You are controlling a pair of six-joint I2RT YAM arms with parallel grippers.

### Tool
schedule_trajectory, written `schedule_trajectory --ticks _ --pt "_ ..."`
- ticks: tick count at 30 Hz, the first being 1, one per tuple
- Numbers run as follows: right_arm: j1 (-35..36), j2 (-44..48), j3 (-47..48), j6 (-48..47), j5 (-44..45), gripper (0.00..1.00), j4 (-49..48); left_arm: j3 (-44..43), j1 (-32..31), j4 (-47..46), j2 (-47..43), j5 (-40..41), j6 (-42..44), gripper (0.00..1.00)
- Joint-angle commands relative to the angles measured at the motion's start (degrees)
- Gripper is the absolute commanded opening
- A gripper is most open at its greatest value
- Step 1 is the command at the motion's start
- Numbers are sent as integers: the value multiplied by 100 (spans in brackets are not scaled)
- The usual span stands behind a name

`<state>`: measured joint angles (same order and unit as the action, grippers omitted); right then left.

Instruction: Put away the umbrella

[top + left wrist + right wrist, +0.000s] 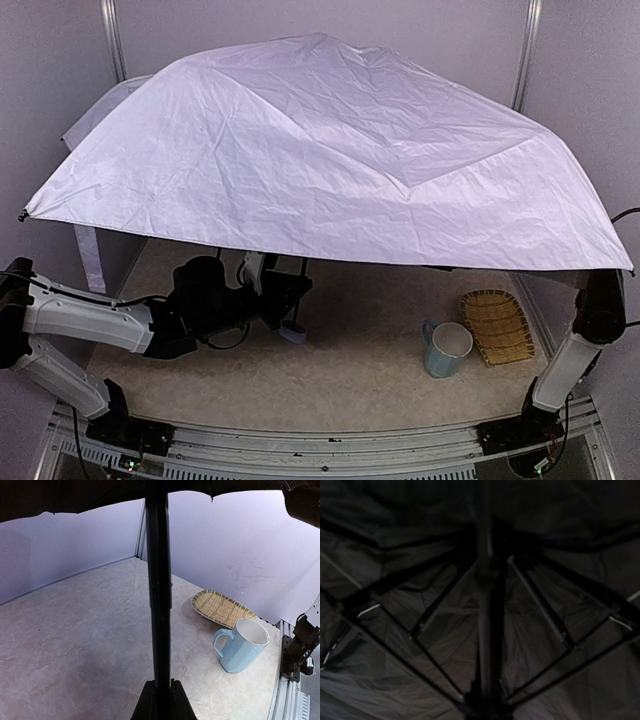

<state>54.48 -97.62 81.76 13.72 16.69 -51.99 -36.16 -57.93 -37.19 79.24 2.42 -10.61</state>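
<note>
**Top view.** The open umbrella point(330, 160) stands over the counter point(350, 385). The left hand point(284, 298) clamps the shaft point(302, 282) just above the handle knob point(293, 336), holding it upright. The right arm point(598, 310) reaches under the canopy edge.

**Left wrist view.** Fingers point(145, 705) are closed on the shaft, with a mug point(242, 647) and a woven tray point(220, 607) beyond.

**Right wrist view.** Dark ribs point(540, 600) fill the frame, probably an approach to collapse them. The right hand's opening cannot be told.
</note>
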Motion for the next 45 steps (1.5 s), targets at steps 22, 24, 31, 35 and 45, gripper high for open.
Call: schedule_trajectory --ticks 22,24,31,35,45 --pt "717 -787 -610 -515 -2627 1 2331 -321 309 -504 -1904 -272 484 0" --pt "735 -806 -713 -419 -2635 1 2260 -321 307 -435 -1941 -203 551 0" --pt "812 -805 -1091 -237 -2475 1 2288 -233 343 -439 -2111 -58 787 0" --pt "883 -782 -1285 -234 -2277 1 2346 -233 421 -476 -2193 -114 811 0" --pt "1100 -1110 -1160 -431 -2054 1 2558 -181 497 -1071 -1746 -415 451 0"
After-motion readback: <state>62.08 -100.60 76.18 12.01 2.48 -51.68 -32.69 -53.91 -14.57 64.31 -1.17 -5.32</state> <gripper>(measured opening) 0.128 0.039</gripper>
